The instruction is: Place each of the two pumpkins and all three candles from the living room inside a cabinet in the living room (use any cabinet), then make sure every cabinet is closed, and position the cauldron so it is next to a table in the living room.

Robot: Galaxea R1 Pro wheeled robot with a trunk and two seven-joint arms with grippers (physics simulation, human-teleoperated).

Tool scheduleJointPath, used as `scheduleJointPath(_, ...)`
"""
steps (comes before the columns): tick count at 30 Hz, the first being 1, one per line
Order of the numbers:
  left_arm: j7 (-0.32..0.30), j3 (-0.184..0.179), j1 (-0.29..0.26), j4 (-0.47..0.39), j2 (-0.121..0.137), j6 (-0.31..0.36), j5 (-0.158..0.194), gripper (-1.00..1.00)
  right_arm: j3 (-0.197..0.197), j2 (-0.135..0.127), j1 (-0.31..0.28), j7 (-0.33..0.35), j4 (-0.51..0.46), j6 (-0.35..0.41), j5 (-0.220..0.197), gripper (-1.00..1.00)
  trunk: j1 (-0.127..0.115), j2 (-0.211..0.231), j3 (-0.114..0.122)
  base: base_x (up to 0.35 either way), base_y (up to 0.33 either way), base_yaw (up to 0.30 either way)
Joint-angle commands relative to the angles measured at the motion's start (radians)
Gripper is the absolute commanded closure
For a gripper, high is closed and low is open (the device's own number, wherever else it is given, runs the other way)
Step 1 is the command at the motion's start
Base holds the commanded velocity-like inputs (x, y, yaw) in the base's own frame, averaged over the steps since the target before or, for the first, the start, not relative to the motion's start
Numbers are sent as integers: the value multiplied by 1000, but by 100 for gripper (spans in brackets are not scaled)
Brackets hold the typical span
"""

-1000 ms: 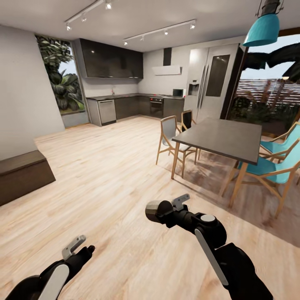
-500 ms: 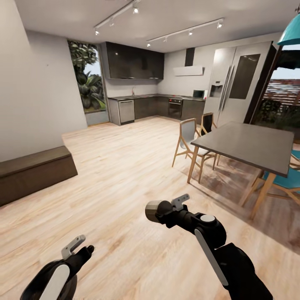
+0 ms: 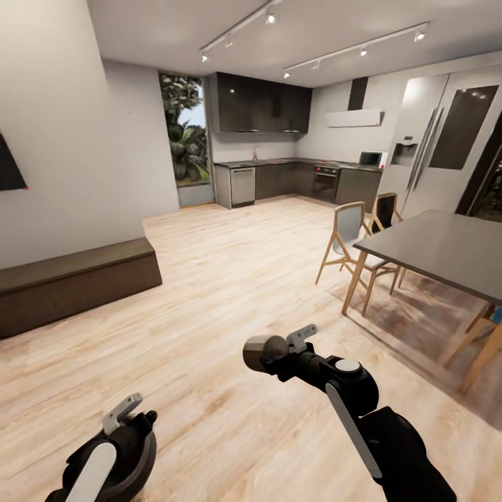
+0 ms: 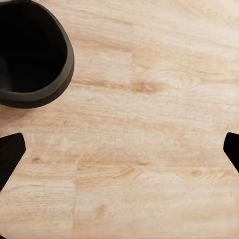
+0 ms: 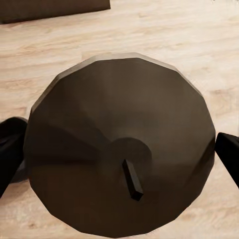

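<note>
Right gripper [image 3: 268, 351]: clamped on a candle [image 5: 119, 164], a dark faceted cylinder carried above the wood floor [image 3: 230, 293]. Left gripper [image 4: 119, 149]: fingers spread wide, empty. Change: head view has swung left, the long low cabinet [image 3: 77, 282] now fuller along the wall, the dining table [image 3: 446, 251] pushed rightward; the robot appears in transit, with the cauldron not yet set beside a table.

My view swings left: the dining table [image 3: 446, 247] and chairs [image 3: 346, 240] slide toward the right edge, the teal lamp drops out of sight, and the long dark cabinet [image 3: 77, 282] against the left wall comes further in. A dark panel [image 3: 8, 167] now appears on that wall.
</note>
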Motion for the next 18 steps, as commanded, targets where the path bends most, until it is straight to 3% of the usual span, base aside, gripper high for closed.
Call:
scheduleJointPath(1,9,-2,-1,-1,1,1,6,-100,0,-1,-1,-3,-1,5,-8,100,0,-1,-1,0,0,289)
scheduleJointPath(18,10,-4,-1,5,1,-4,0,-100,0,-1,-1,-3,-1,5,-8,100,0,-1,-1,0,0,289)
